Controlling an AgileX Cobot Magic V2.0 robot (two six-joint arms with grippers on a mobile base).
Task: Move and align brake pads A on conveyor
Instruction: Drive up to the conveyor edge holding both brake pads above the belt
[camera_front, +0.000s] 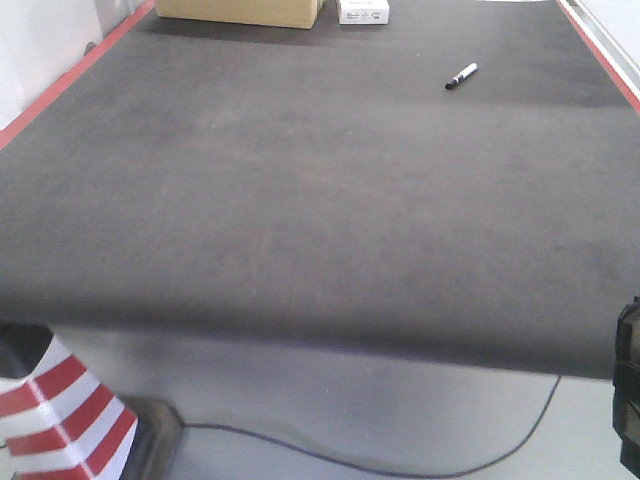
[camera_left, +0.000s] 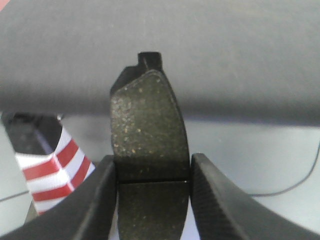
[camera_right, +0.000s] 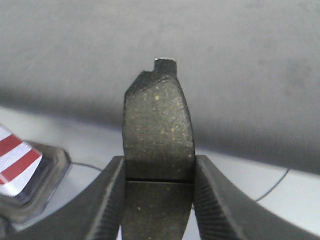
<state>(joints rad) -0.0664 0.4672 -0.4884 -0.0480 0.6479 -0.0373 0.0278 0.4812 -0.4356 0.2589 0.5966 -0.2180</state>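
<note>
**Mia:** What is the left gripper doing?

**Tom:** Its 2 black fingers squeeze a brake pad. The pad stands on end between them. The thin groove across it sits right at the fingertips.

**Mia:** Where does the pad point?

**Tom:** It sticks out past the fingers, toward the conveyor. Its dark notched tip shows in front of the belt's near edge. I cannot tell if it is over the belt.

**Mia:** And the right gripper?

**Tom:** It is closed tight on the other brake pad in the same way, with the groove at the fingertips and the tip against the grey belt.

**Mia:** What is close by?

**Tom:** A red and white striped cone stands on the floor to the left, below the belt edge. A thin cable lies on the floor too.

**Mia:** What is on the belt?

**Tom:** A marker pen lies far back. A cardboard box and a small white box sit at the far end.
</note>
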